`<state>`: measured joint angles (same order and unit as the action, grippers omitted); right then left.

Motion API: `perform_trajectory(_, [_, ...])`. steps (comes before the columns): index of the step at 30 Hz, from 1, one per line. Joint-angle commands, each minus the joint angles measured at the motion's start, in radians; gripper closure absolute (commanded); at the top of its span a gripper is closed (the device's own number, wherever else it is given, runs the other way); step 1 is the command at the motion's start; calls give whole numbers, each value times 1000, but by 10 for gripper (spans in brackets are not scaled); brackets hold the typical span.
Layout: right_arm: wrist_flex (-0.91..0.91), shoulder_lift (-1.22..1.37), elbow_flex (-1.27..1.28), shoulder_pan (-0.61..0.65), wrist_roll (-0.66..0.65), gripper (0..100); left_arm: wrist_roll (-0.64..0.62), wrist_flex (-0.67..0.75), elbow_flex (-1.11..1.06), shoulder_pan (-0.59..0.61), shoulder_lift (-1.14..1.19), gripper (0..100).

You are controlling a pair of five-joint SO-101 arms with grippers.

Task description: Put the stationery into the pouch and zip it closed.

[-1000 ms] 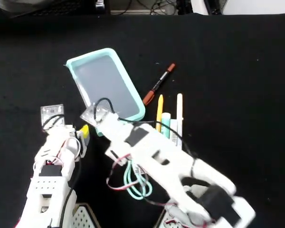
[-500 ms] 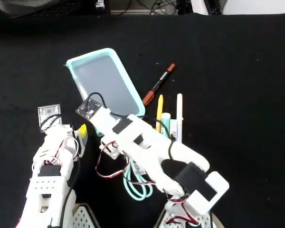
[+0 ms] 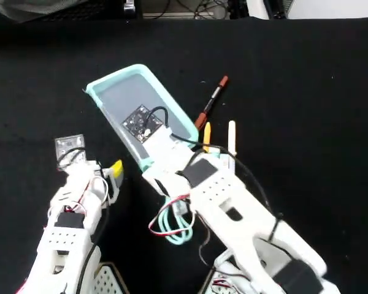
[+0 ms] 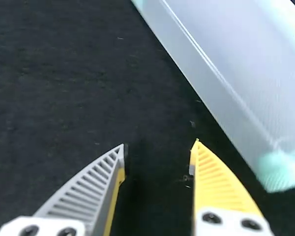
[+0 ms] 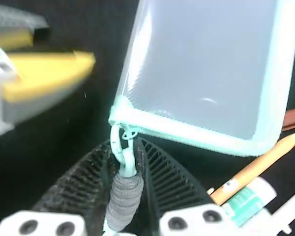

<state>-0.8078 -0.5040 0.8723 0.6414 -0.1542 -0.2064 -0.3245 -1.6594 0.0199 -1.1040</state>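
Gripping the zip pull (image 5: 125,189), right gripper (image 5: 124,144) clamped at the near corner of the pouch (image 3: 119,98), pouch left of the table's (image 3: 306,92) middle with its near end raised, left gripper (image 4: 157,152) parted beside it, pens (image 3: 207,136) along its right edge.

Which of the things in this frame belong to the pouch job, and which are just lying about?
Job: pouch, its zip pull clamped in the right pincer, red-brown marker, yellow pen, white pen, open left pincer.
Lying about: cables past the far edge of the table.
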Motion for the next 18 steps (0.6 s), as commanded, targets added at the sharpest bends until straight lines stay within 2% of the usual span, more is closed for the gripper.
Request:
perform_trajectory(1, [-2, -41, -30, -11, 3, 986, -12, -81, 117, -28, -5, 775])
perform_trajectory(5, [-21, 1, -124, -11, 0, 986, -14, -325, 286, -19, -5, 774])
perform_trajectory(8, [-124, 24, -265, -11, -46, 986, -6, -473, 424, 7, -5, 774])
perform_trajectory(10, [-195, 28, -369, -11, -66, 986, -3, -517, 501, 22, -5, 767])
perform_trajectory(14, [-302, 36, -576, -11, -94, 986, 20, -528, 605, 24, -5, 669])
perform_trajectory(18, [-371, 38, -720, -9, -132, 986, -55, -532, 644, 22, -5, 682])
